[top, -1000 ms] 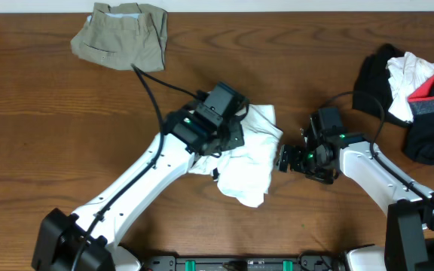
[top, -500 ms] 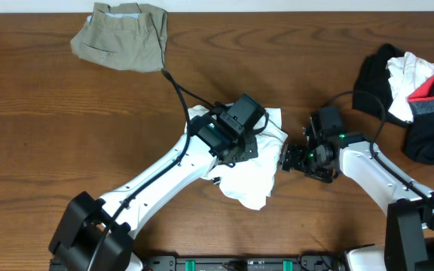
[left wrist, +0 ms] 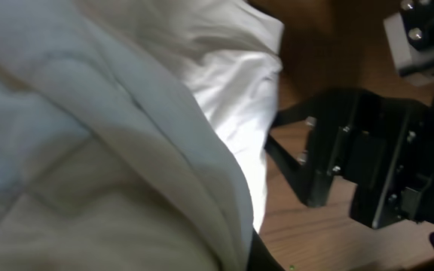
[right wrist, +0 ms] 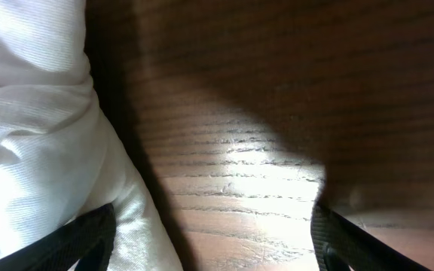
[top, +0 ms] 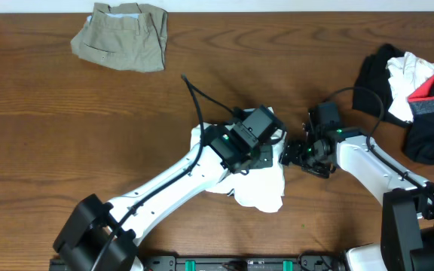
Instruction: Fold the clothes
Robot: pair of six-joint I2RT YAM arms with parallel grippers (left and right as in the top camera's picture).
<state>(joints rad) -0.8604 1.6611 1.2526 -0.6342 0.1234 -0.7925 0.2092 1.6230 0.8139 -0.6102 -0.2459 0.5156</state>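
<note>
White fabric sits bunched in the middle: the white top (top: 266, 197) lies crumpled on the wooden table (top: 51, 135), a little to the near side of centre. My left hand (top: 261, 153) is raised over the far part of it, pressed together on a fold of the cloth. That hand's own camera is partly filled with white fabric draped right up against the lens, so I can't see the fingertips themselves.

My right hand (top: 291, 153) hangs just right of the top, low over the wood. Its fingers (right wrist: 89, 237) are spread wide, one just beside the cloth edge, with that edge and bare wood between them.

Over at the far left the khaki piece (top: 120, 36) lies well apart. At the right edge the heap of black, white and red clothes (top: 409, 90) sits untouched.
</note>
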